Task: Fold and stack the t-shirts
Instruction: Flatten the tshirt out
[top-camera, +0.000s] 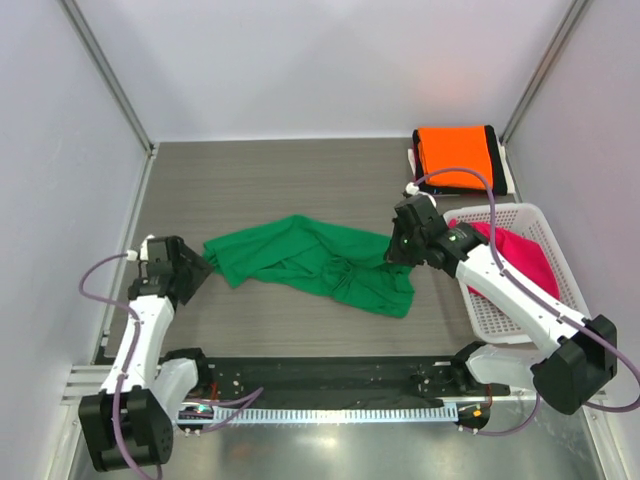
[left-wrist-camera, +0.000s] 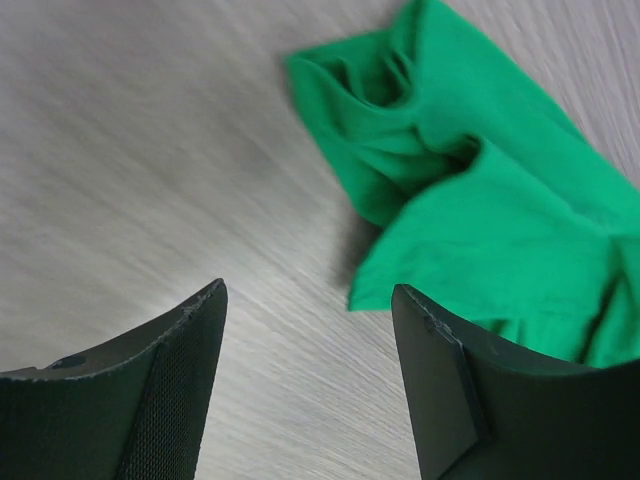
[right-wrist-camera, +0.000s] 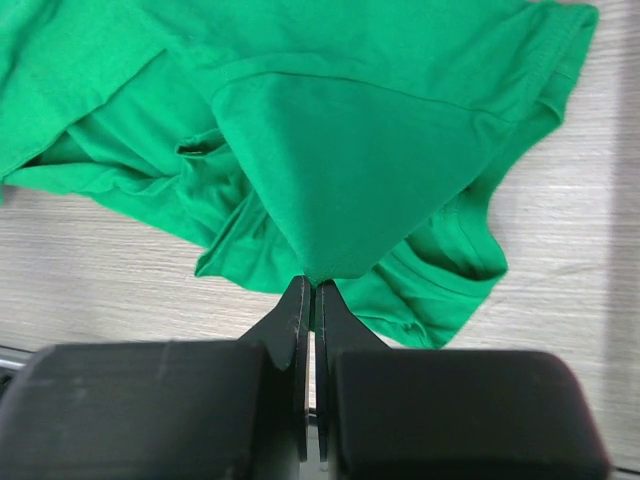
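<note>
right fingers (right-wrist-camera: 292, 318) pinch a peak of the green tee (right-wrist-camera: 350, 150); left fingers (left-wrist-camera: 175, 390) stand wide above the desk (left-wrist-camera: 120, 150), the tee's edge just ahead.

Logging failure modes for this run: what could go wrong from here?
1. The right gripper pinches only a small peak of the green shirt; a pull could slip it free.
2. The left gripper stands open with just the shirt's corner at its jaws; closing may miss.

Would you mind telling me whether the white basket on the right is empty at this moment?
No, a magenta-pink t-shirt lies inside the white basket, as the top view shows.
</note>
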